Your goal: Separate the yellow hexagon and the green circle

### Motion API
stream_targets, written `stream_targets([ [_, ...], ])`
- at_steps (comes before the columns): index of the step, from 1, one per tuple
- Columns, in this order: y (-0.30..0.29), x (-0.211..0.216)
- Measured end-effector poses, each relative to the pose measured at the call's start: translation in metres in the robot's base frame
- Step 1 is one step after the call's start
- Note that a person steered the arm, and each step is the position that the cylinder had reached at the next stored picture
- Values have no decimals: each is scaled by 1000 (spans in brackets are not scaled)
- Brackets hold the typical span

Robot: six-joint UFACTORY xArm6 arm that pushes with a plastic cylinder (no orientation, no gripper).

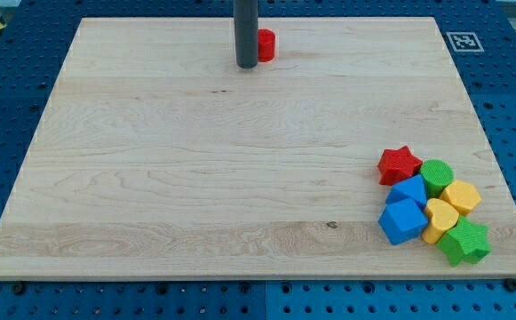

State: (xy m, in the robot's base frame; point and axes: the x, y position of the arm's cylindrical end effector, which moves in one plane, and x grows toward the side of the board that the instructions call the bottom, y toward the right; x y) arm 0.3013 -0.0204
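The yellow hexagon [462, 196] lies near the view's bottom right, touching the green circle [436, 174] just above and left of it. Both are part of a tight cluster of blocks. My tip [246, 65] is far away at the view's top centre, right beside a small red block [265, 44] whose left side the rod hides.
In the cluster: a red star [399, 164], a blue block [409, 190], a blue cube [402, 221], a yellow block [440, 217] and a green star [464, 242]. The cluster sits close to the board's right edge [497, 178] and bottom edge. A marker tag [464, 41] is at the top right.
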Motion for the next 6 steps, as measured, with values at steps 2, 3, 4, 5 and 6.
stream_targets([
  [2, 15, 42],
  [3, 96, 71],
  [4, 119, 71],
  [5, 125, 71],
  [6, 220, 98],
])
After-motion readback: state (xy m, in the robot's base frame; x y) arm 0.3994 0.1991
